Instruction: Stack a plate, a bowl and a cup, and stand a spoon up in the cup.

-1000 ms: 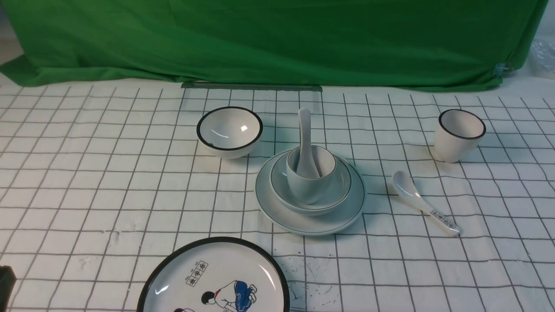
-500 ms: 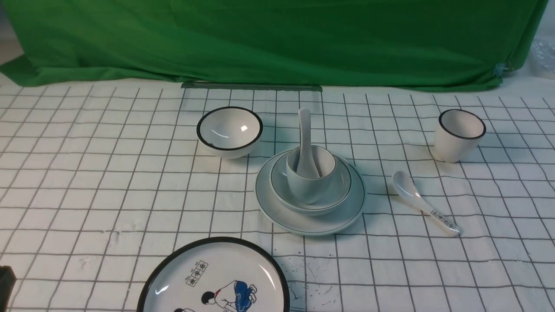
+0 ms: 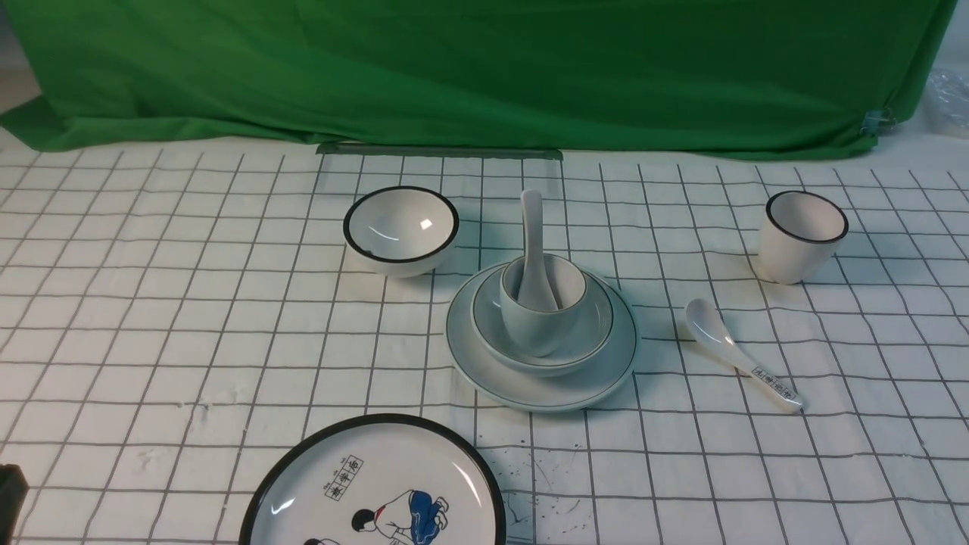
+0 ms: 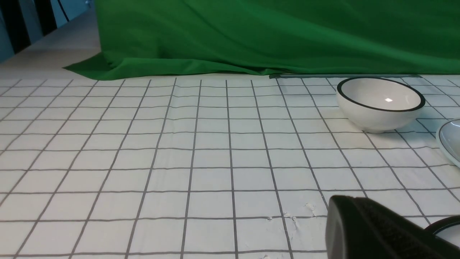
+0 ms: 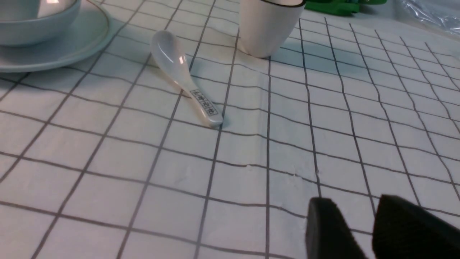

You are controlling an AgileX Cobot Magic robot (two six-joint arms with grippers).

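Observation:
In the front view the pale plate (image 3: 542, 387) lies mid-table with the shallow bowl (image 3: 599, 318) on it. The cup (image 3: 536, 327) stands in the bowl, and the plain white spoon (image 3: 532, 227) stands in the cup, handle up and leaning back. No gripper touches the stack. The left gripper (image 4: 337, 202) hovers low over the cloth near the front left, jaws together, empty. Over the cloth at the front right, the right gripper (image 5: 354, 207) is open with a gap between its fingers and nothing in it. An edge of the plate (image 5: 72, 39) and the bowl (image 5: 36, 25) shows in the right wrist view.
A black-rimmed bowl (image 3: 401, 227) sits behind and left of the stack. A black-rimmed cup (image 3: 805, 235) stands at the far right, with a printed-handle spoon (image 3: 738, 352) lying before it. A cartoon plate (image 3: 375, 492) is at the front edge. Green cloth (image 3: 484, 76) backs the table.

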